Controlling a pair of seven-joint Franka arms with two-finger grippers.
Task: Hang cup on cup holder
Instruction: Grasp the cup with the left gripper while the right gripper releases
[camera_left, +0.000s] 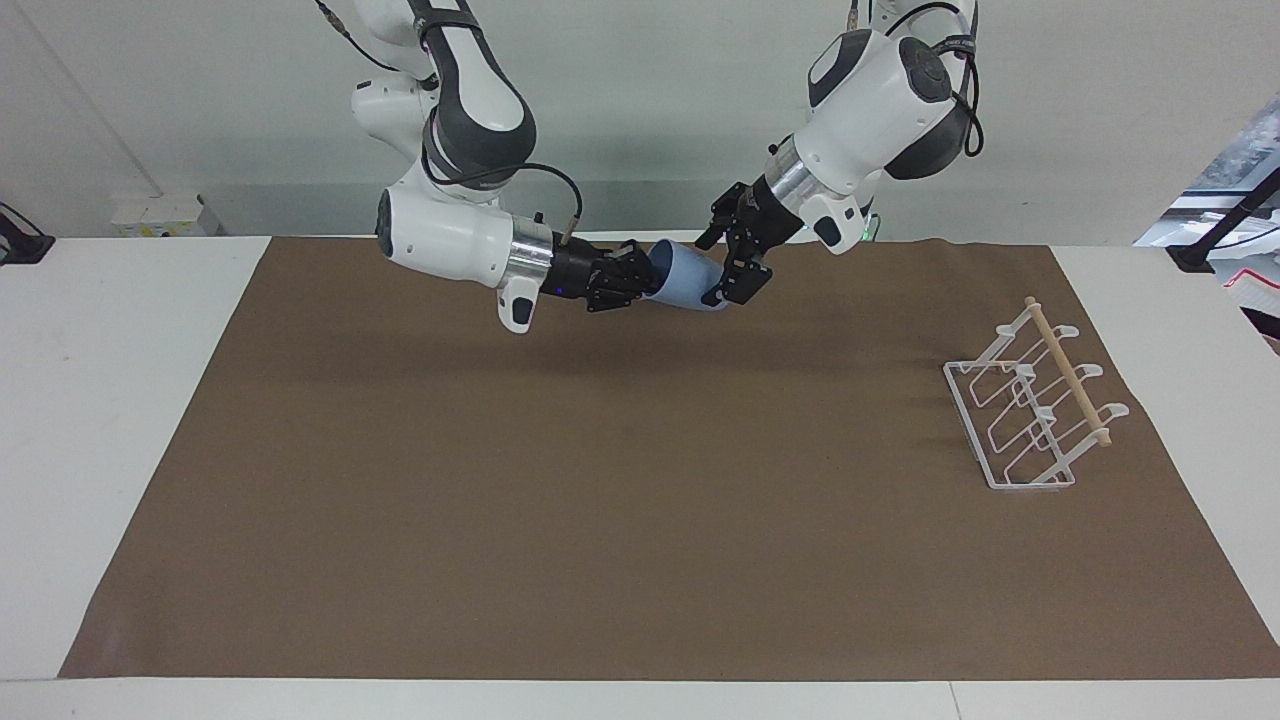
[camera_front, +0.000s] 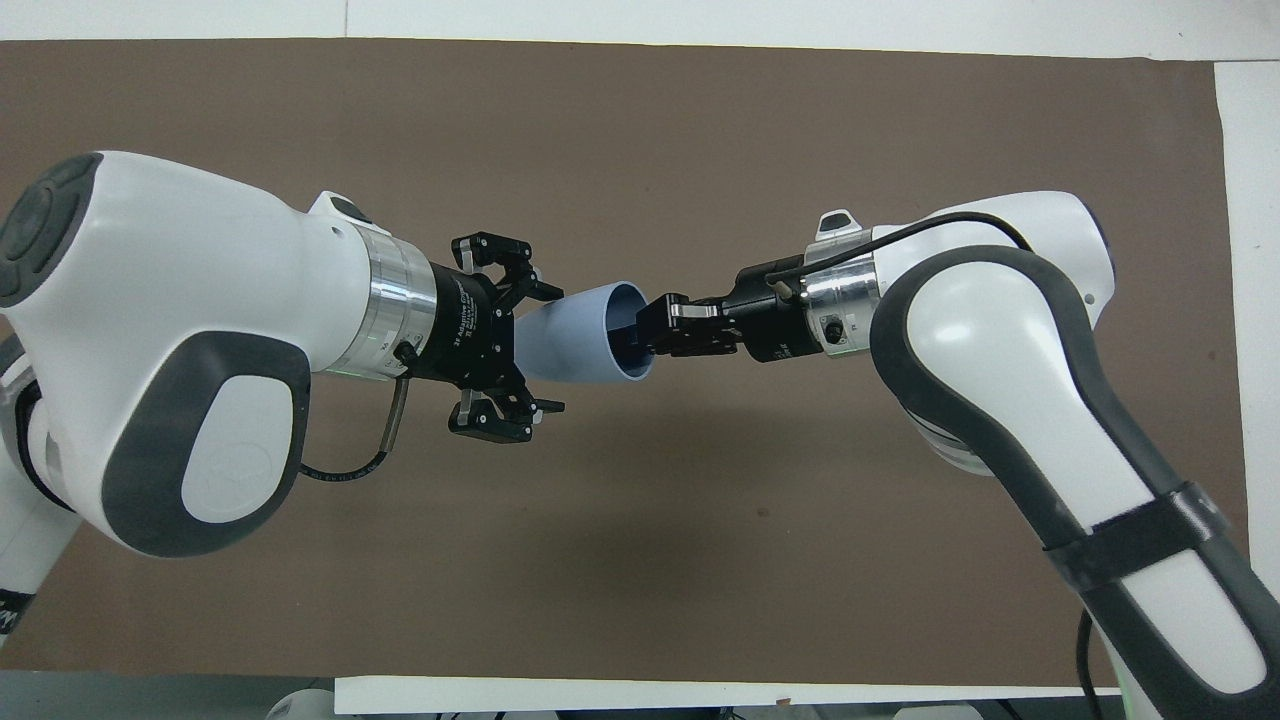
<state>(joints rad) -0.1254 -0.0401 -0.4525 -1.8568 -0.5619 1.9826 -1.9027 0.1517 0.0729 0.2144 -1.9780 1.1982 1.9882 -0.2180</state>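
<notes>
Overhead view: our right gripper (camera_front: 650, 335) pinches the cup (camera_front: 585, 333) by its rim; left gripper (camera_front: 525, 345), fingers spread around the base, should clamp before we release

My two grippers meet in the air over the brown mat (camera_left: 640, 500), and the cup (camera_left: 690, 277) fills the gap between them, so neither can pass straight through there. The mat lies bare under us and toward my right arm's end. Only the cup holder (camera_left: 1030, 410) stands on it, at my left arm's end, well apart.
</notes>
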